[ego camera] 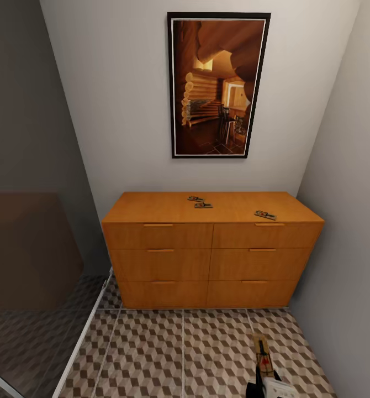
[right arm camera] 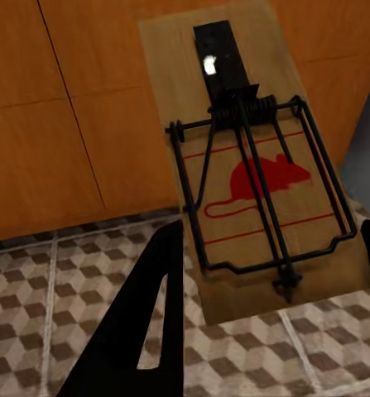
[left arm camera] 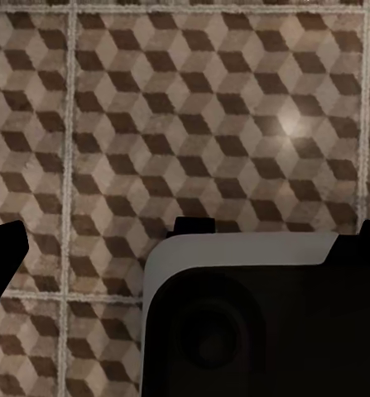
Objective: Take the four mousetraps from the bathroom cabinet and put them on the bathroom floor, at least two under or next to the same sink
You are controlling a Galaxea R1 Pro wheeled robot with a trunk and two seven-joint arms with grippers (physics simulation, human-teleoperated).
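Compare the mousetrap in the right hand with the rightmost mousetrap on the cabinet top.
The held mousetrap hangs over the bathroom floor; the rightmost mousetrap lies flat on the cabinet. The held one is gripped by the right hand; the other lies free. Both are brown boards with dark wire.

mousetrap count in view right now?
4. Three lie on the cabinet top: two near the middle, one toward its right end. The fourth is held in the right end effector above the floor.
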